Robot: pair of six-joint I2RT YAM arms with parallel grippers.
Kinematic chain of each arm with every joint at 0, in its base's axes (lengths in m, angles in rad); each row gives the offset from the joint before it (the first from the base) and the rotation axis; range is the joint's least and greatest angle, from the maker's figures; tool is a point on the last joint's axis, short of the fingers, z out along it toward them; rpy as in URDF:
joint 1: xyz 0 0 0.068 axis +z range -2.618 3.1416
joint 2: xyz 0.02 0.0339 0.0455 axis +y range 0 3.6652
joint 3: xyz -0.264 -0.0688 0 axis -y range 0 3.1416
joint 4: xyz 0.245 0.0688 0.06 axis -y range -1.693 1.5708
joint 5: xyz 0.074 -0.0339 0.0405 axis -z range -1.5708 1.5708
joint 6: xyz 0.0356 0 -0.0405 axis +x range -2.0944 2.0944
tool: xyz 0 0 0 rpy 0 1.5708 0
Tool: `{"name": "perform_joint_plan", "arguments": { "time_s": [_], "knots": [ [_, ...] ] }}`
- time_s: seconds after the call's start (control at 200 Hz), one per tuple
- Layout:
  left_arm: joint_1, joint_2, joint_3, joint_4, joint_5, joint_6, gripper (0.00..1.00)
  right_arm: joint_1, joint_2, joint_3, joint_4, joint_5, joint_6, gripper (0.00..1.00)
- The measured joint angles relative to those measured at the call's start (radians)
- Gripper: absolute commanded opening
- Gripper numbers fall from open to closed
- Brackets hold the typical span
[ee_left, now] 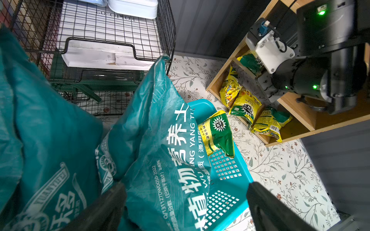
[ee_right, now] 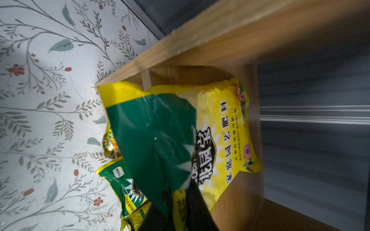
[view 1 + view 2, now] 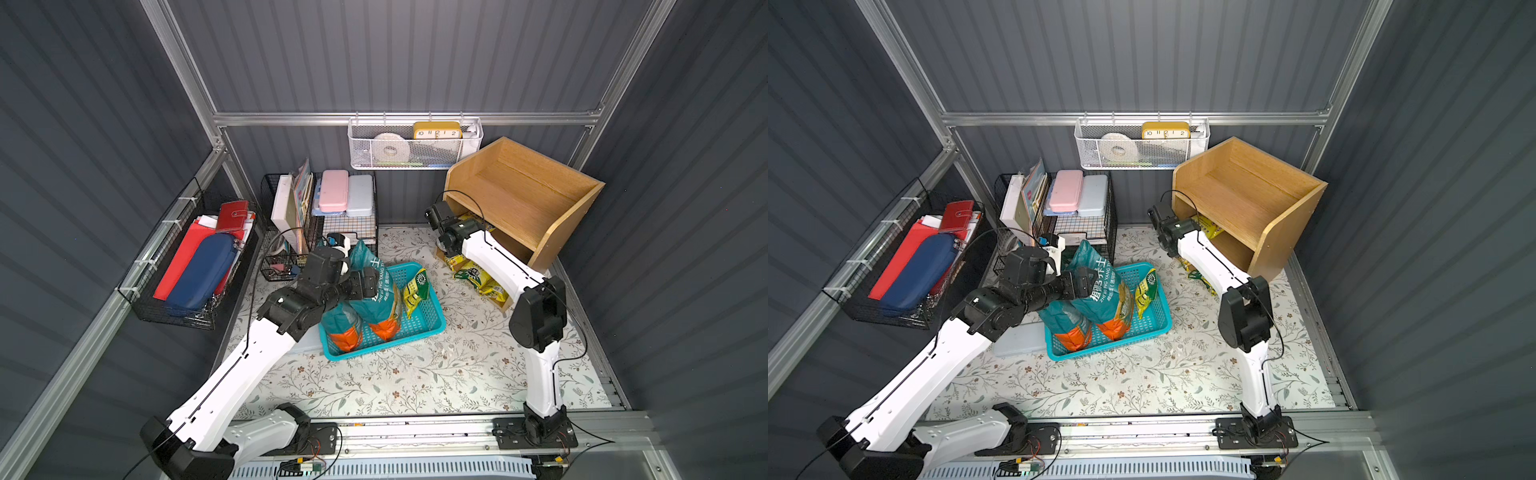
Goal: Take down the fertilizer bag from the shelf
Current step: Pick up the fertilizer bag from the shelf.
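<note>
Bench (image 2: 50,112) is lying bare beside the right fingers (image 2: 197,208), clenching the fertilizer bag (image 2: 216,128) at the shelf (image 2: 200,50) edge; left fingers (image 1: 266,206) are gaping, released, around a soil bag (image 1: 160,156).

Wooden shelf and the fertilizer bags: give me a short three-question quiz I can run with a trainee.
1. True or false: the shelf has a bag on its top tier.
2. The right gripper pinches a fertilizer bag in which tier? A top, B middle, C bottom.
3. How many yellow-green bags lie in the teal basket?
Key: 1 false; 2 B; 3 one.
</note>
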Motion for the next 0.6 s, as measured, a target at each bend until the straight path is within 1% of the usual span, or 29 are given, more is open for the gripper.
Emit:
{"name": "perform_joint_plan", "arguments": {
  "time_s": [0.155, 0.34, 0.45, 0.6],
  "knots": [
    [0.000, 0.001, 0.003, 0.002, 0.000, 0.000, 0.99, 0.020, -0.069, -0.002, -0.056, -0.065, 0.076, 0.00],
    [0.000, 0.001, 0.003, 0.002, 0.000, 0.000, 0.99, 0.034, -0.175, -0.004, -0.106, -0.185, 0.173, 0.00],
    [0.000, 0.001, 0.003, 0.003, 0.000, 0.000, 0.99, 0.034, -0.253, -0.004, -0.126, -0.291, 0.232, 0.00],
    [0.000, 0.001, 0.003, 0.003, 0.000, 0.000, 0.99, 0.032, -0.373, -0.029, -0.105, -0.475, 0.319, 0.00]
  ]
}}
